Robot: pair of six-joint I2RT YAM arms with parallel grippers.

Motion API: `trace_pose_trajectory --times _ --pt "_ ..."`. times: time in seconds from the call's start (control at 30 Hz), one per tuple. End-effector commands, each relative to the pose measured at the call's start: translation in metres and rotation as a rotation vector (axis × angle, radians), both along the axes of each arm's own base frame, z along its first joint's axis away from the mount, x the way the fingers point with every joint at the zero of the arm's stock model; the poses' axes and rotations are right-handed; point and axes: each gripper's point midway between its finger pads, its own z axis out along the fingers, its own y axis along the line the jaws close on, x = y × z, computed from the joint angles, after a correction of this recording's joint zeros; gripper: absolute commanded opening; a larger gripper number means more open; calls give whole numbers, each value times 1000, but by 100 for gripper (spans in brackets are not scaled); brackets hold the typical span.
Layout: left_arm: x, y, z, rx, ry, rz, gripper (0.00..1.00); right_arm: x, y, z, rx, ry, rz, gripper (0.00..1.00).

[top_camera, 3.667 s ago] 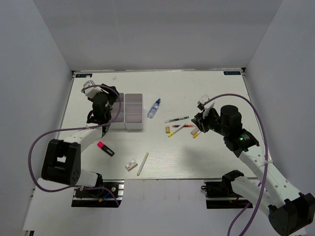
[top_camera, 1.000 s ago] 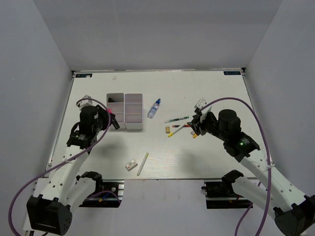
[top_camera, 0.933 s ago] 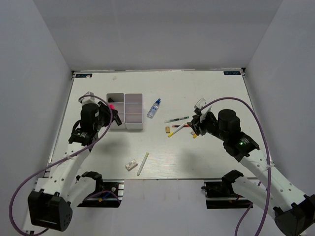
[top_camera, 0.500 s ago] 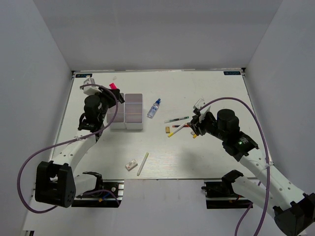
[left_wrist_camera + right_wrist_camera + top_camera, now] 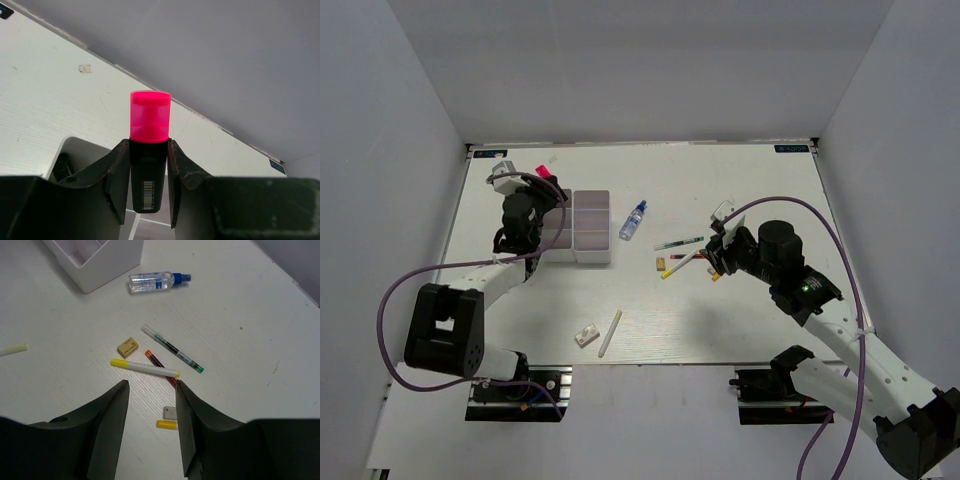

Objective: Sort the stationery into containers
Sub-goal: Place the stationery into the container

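My left gripper (image 5: 147,143) is shut on a black marker with a pink cap (image 5: 150,120), cap pointing up. In the top view the left gripper (image 5: 540,185) hangs over the back-left part of the white six-cell container (image 5: 590,225), whose cell edge (image 5: 80,152) shows below the fingers. My right gripper (image 5: 151,387) is open above loose stationery: a white marker with yellow ends (image 5: 145,368), a red pen (image 5: 159,363), a green pen (image 5: 172,348), a small white block (image 5: 170,413) and a tiny yellow piece (image 5: 166,424).
A tan eraser (image 5: 127,347) lies beside the yellow-ended marker. A small spray bottle (image 5: 633,220) lies right of the container. Near the front edge lie a white stick (image 5: 610,333) and a small white item (image 5: 586,336).
The left arm has swung from the table's left side back over the container, carrying the pink-capped marker upright. The right arm has barely moved.
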Motion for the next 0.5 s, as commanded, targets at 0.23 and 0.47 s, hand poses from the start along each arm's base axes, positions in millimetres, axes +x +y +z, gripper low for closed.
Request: trace_pose_trajectory --times 0.23,0.47 --pt "13 16 -2 99 -71 78 3 7 1 5 6 -40 -10 48" --pt "16 12 -18 104 -48 56 31 7 1 4 4 -39 -13 48"
